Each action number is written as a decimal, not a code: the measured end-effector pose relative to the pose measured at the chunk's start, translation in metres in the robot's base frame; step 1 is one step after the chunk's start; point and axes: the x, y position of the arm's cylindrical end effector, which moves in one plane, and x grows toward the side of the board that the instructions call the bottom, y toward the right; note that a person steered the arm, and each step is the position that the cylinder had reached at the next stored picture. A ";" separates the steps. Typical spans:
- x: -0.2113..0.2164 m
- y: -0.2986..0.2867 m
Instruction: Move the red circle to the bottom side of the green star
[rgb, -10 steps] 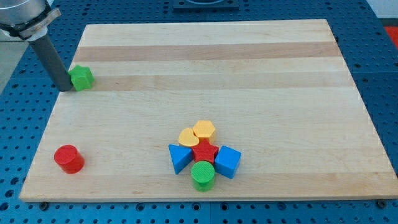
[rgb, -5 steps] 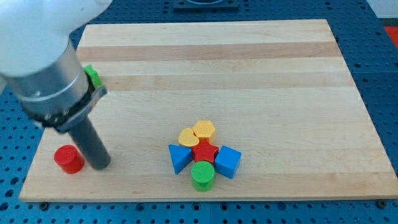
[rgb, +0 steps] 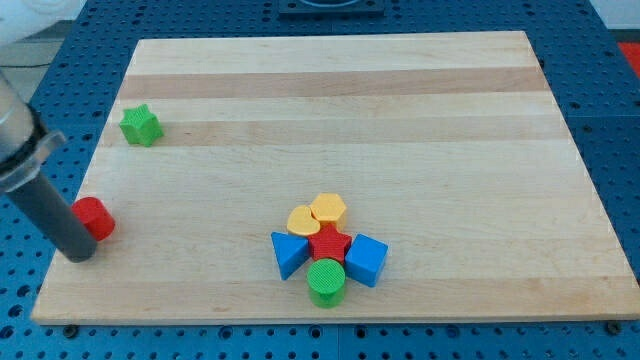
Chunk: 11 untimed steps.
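The red circle (rgb: 95, 217) lies near the board's left edge, well below the green star (rgb: 140, 125), which sits at the upper left. My tip (rgb: 78, 254) rests on the board just below and left of the red circle, touching or almost touching its lower left side. The rod slants up to the view's left edge.
A tight cluster sits at the bottom middle: yellow heart (rgb: 302, 219), yellow hexagon (rgb: 328, 209), red star (rgb: 330, 244), blue triangle (rgb: 289, 252), blue cube (rgb: 366, 259), green cylinder (rgb: 326, 281). The wooden board's left edge (rgb: 62, 250) is close to my tip.
My tip went from the green star down to the red circle's right, then round to its lower left. The red circle has shifted up and slightly left. The green star sits slightly further right.
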 end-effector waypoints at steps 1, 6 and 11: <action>-0.011 -0.003; -0.105 0.045; -0.087 0.265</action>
